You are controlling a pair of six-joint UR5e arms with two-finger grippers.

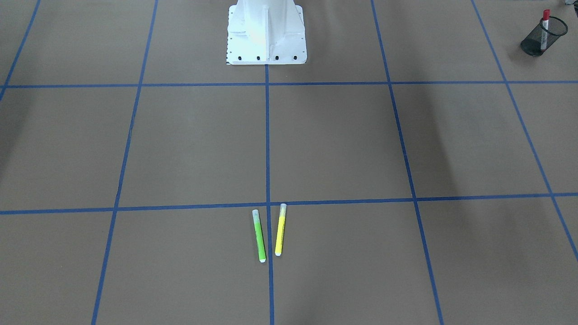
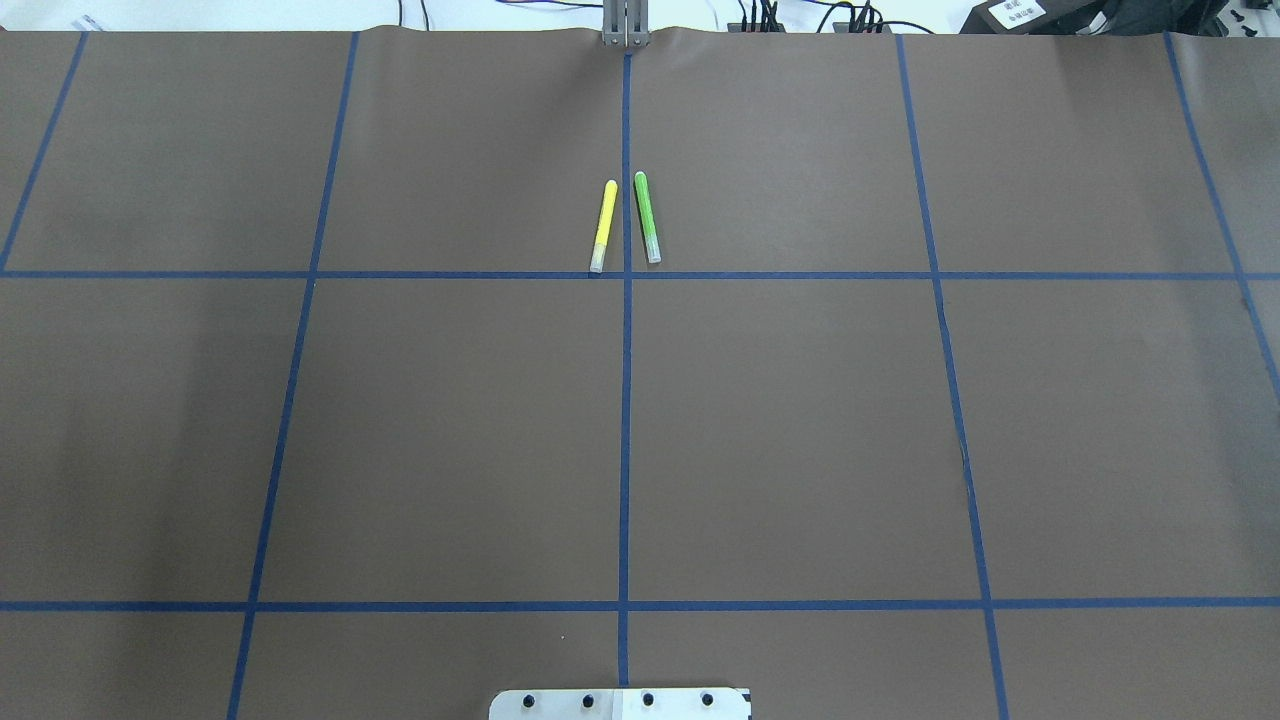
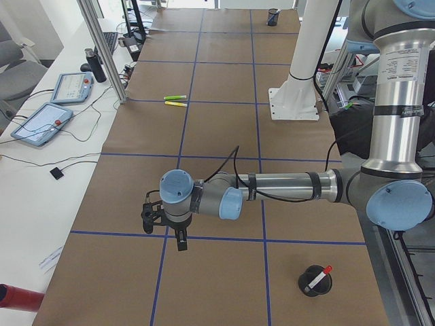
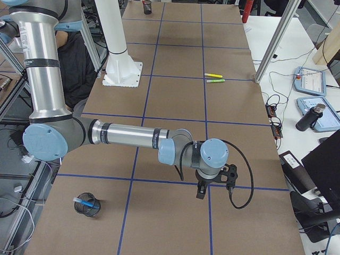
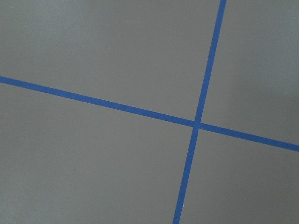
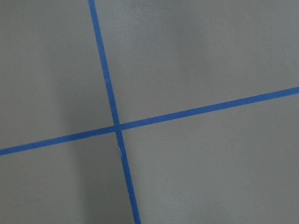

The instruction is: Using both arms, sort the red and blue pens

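The red pen [image 1: 545, 28] stands in a black mesh cup [image 1: 537, 45] at the table's corner; in the exterior left view the red pen [image 3: 319, 277] leans in that cup [image 3: 314, 285] near my left arm. The blue pen [image 4: 86, 202] lies in another mesh cup [image 4: 89, 208] near my right arm. My left gripper [image 3: 181, 242] hangs over a tape crossing, away from the cup. Over another tape crossing hangs my right gripper [image 4: 201, 193]. Both are wide open. Both wrist views show only bare table and tape.
A green marker [image 2: 647, 217] and a yellow marker [image 2: 604, 226] lie side by side at the far middle of the table. The white bolted pedestal [image 1: 266, 40] stands at the robot's side. Tablets and cables [image 3: 41, 122] lie on the white bench beyond.
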